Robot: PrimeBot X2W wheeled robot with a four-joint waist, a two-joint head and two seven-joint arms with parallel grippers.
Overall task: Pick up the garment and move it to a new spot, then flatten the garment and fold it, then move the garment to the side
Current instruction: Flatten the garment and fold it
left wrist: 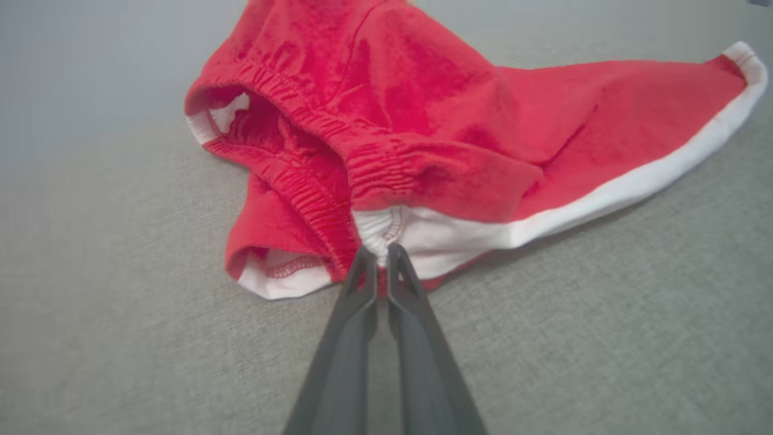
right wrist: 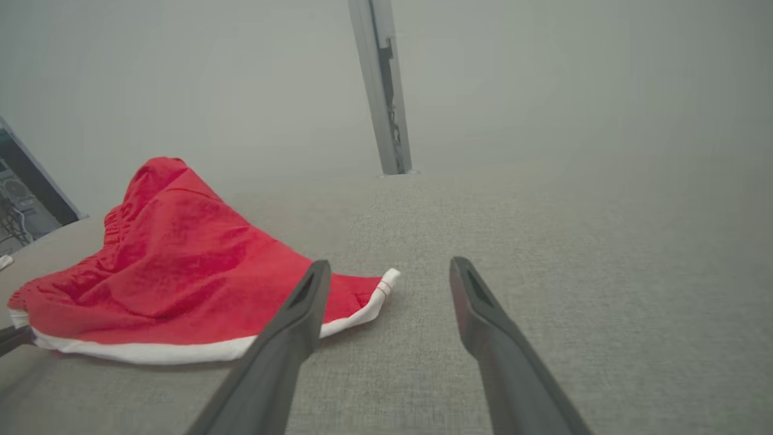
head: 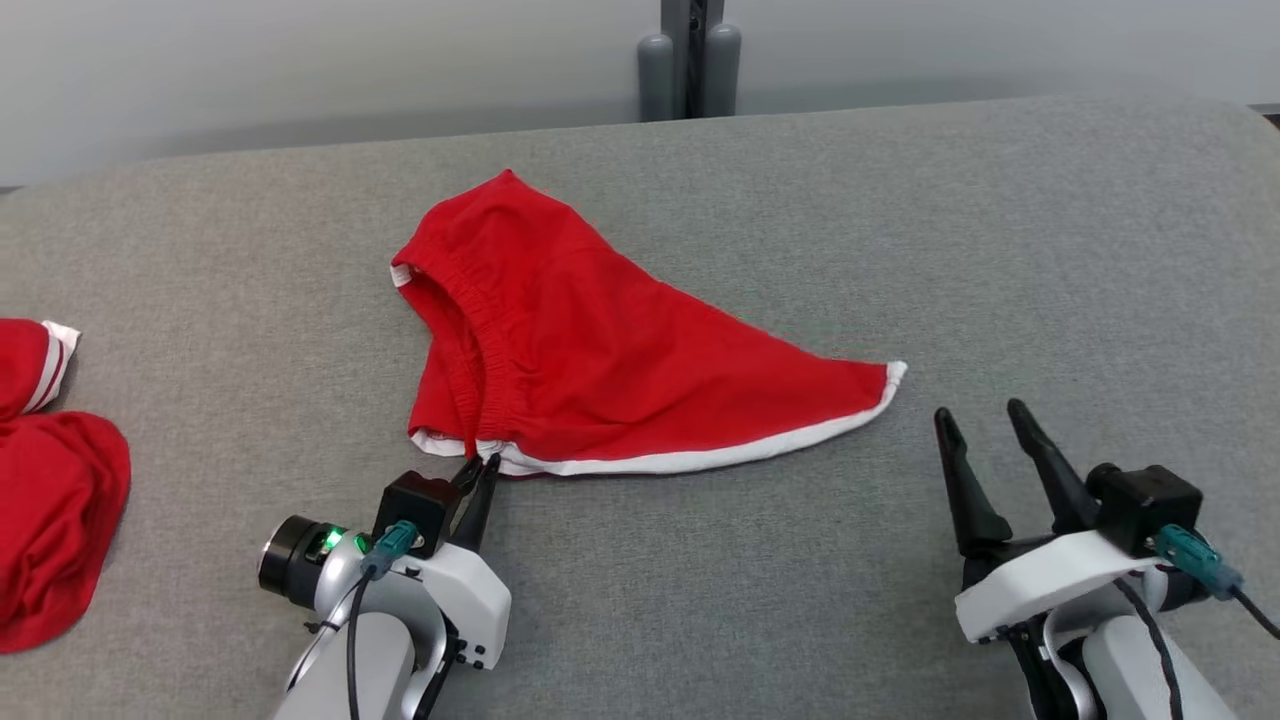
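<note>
Garment (head: 600,340) pinched at its near corner, long hem running right.
We see the left gripper (head: 480,463) pressed together on the white hem, garment lying mid-table (head: 900,200). The hem stretches toward the right gripper (head: 985,425), fingers spread and empty, just short of the far tip; we judge that arm the nearer one for it.

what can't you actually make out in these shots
- Head view: second red cloth, cut off by the left edge.
- Left wrist view: how much hem the left tool pinches, hidden by its shut fingers.
- All views: underside of the red garment, hidden by its own top layers.
</note>
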